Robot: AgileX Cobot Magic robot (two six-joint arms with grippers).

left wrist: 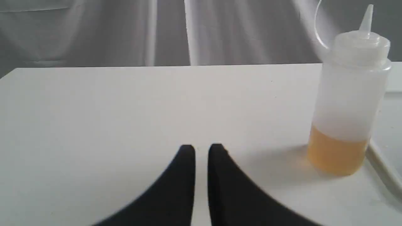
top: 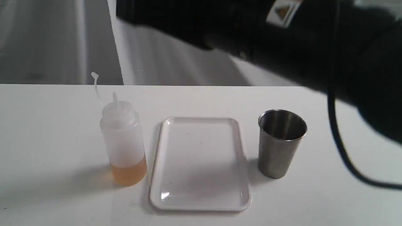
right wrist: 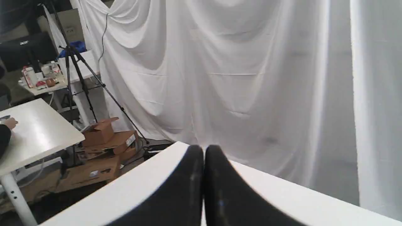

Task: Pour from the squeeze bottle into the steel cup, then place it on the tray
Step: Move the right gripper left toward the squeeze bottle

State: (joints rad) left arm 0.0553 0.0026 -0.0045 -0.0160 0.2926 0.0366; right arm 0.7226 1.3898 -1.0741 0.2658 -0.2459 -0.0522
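The squeeze bottle (top: 124,141) stands upright on the white table, left of the tray (top: 201,201), with amber liquid low inside and its tethered tip cap hanging off the nozzle. Right of the tray stands the steel cup (top: 281,142), upright and empty-looking. In the left wrist view my left gripper (left wrist: 201,150) sits low over the table, its jaws almost together with only a thin slit and nothing in it; the squeeze bottle (left wrist: 348,103) stands apart from it, off to one side. My right gripper (right wrist: 203,150) is shut and empty, raised near a table edge (right wrist: 147,179) and facing the curtain.
The right arm (top: 298,40) is a big blurred black mass across the top right of the exterior view, with a black cable (top: 345,157) drooping beside the cup. White curtains hang behind the table. Cardboard boxes (right wrist: 103,141), a tripod (right wrist: 78,72) and another desk show beyond.
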